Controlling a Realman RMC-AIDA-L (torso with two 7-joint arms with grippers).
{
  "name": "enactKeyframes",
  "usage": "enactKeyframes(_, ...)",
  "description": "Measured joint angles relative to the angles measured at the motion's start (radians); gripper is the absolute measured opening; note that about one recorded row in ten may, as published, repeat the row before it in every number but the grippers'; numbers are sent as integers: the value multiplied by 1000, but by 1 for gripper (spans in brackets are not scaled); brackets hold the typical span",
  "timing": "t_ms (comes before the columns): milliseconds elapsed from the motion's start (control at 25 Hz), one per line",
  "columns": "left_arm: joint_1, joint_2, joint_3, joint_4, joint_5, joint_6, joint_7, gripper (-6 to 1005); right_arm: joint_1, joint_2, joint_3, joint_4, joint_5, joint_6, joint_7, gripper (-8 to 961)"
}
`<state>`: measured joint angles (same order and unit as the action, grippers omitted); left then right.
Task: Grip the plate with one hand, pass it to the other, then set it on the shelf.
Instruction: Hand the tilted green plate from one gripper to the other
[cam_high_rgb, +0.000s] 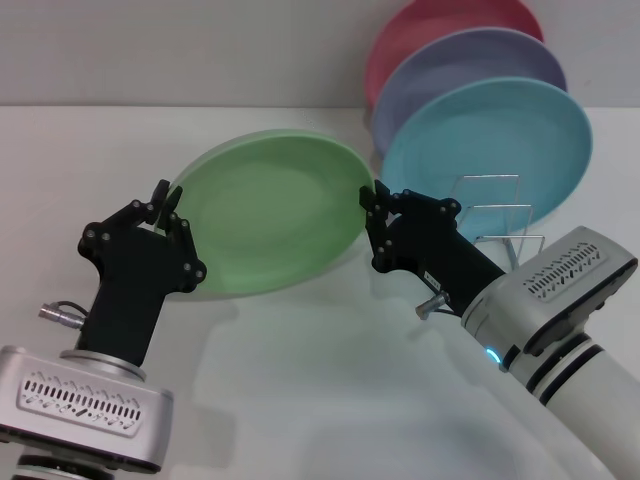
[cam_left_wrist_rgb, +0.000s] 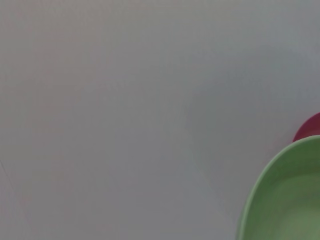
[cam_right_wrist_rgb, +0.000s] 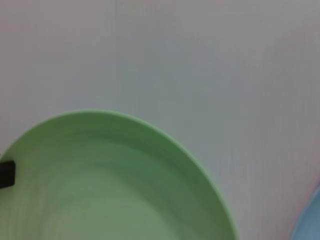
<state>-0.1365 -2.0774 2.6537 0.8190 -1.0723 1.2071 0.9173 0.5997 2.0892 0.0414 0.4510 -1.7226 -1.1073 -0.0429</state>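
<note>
The left hand pinches the left rim of the plate, held tilted above the desk. The right hand sits at the right rim, and looks shut on it too. This looks like the pass. Next, the left hand should let go. The shelf is close on the right, with a blue plate just behind, so room there is tight.

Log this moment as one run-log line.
phase: handover | plate: airborne, tilted | left gripper: on its rim | right gripper: on opposite rim | shelf: free slots

head looks down; wrists sit close, sharing the plate.
</note>
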Motion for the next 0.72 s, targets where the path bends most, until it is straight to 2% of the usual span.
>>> enactKeyframes(720,0,2,5,0,2,0,1,120,-2,0,0,2,0,0,0,77)
